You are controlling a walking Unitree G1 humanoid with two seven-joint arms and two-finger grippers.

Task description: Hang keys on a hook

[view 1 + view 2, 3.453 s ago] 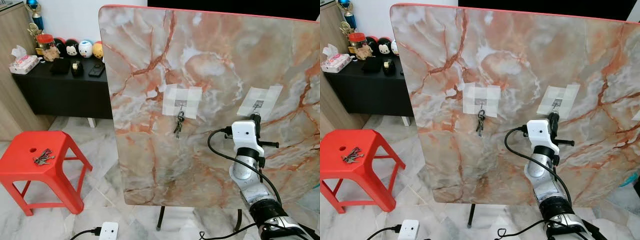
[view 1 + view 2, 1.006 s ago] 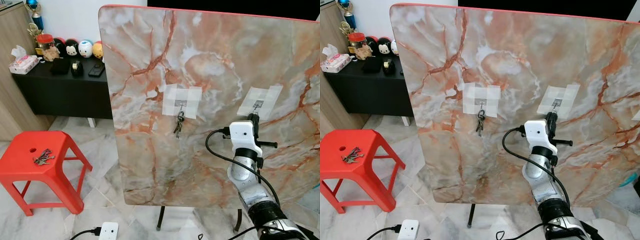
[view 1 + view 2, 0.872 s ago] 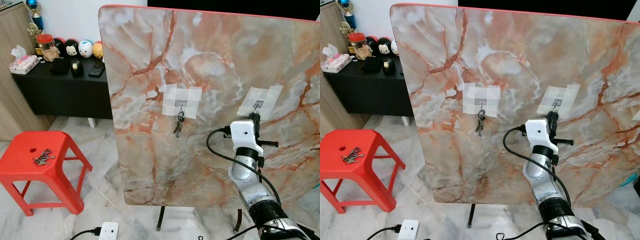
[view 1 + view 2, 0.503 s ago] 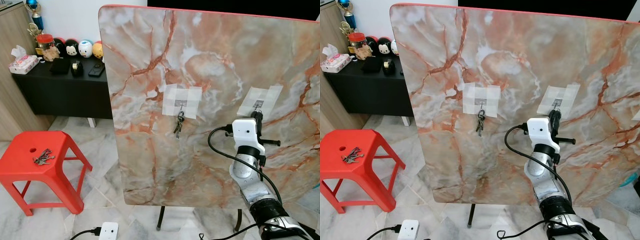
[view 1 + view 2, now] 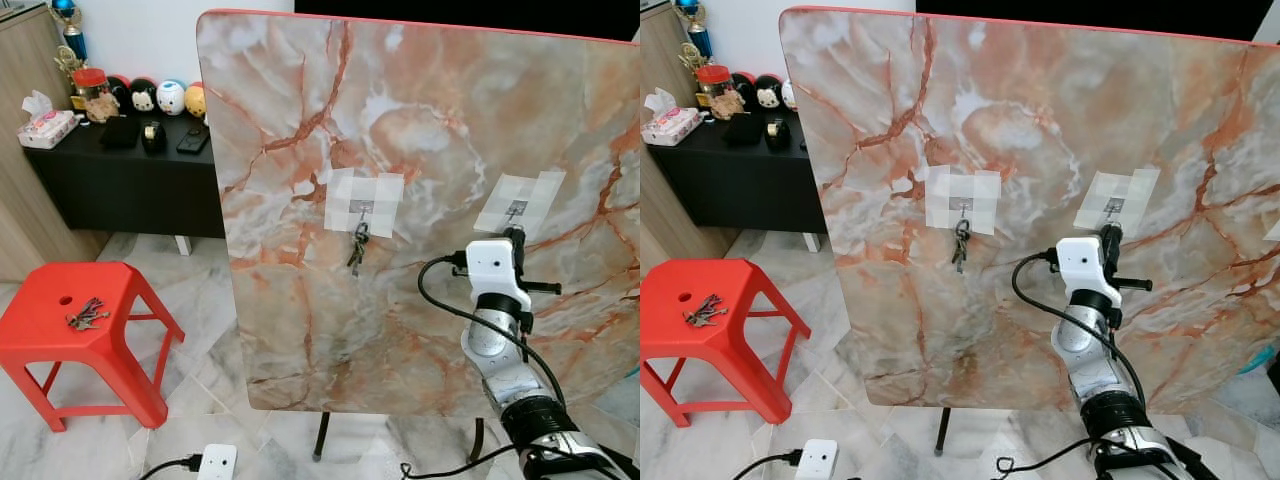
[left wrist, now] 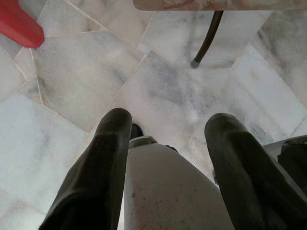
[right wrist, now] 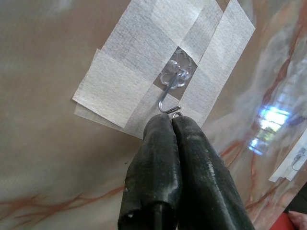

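Right gripper (image 7: 171,117), jaws pinched tight on a thin key ring (image 7: 176,113), sits just under the taped wire hook (image 7: 169,102): lift it over the hook's tip before you let go.

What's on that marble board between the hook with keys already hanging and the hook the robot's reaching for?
Nothing but bare marble board between the keyed hook and the right-hand hook, in both eye views.

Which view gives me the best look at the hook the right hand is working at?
The right wrist view: the hook sits close up on its taped patch, its wire tip just above the shut fingertips of the right hand. In the two eye views it is a tiny mark on the tape, the hand just below it.
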